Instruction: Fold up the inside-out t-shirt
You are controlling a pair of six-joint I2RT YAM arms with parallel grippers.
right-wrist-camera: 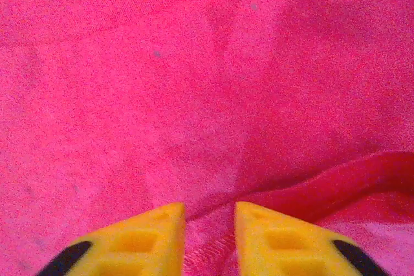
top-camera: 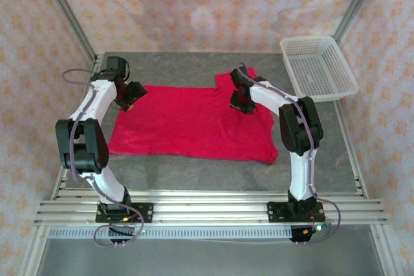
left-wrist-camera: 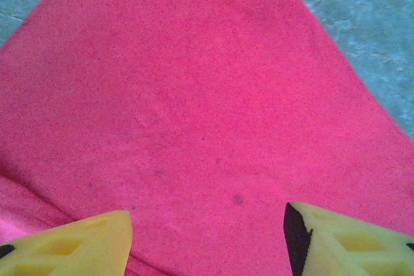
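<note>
1. Top view: red t-shirt (top-camera: 194, 124) lies spread flat on the grey table (top-camera: 194, 172), approx mid-table. One sleeve sticks out at the shirt's 1 o'clock corner.
2. L gripper (top-camera: 131, 97) sits at the shirt's 10 o'clock corner, over the cloth edge.
3. L wrist cam: L gripper (left-wrist-camera: 207, 227) is spread wide, with its yellow fingertips (left-wrist-camera: 77, 244) at the frame's 7 and 5 o'clock. Flat red cloth lies under the gap and nothing is gripped. Can't tell if the tips touch the fabric. Bare table shows at 11 and 2 o'clock.
4. R gripper (top-camera: 243, 104) is at the shirt's 1 o'clock, on the cloth by the sleeve base.
5. R wrist cam: R gripper (right-wrist-camera: 209, 224) has its fingers nearly together, w/ a thin ridge of cloth and a stitched hem lying loose under the gap. A raised fold runs off toward 4 o'clock.
6. White mesh basket (top-camera: 318, 68) sits at the table's 2 o'clock corner, apart from the shirt.
</note>
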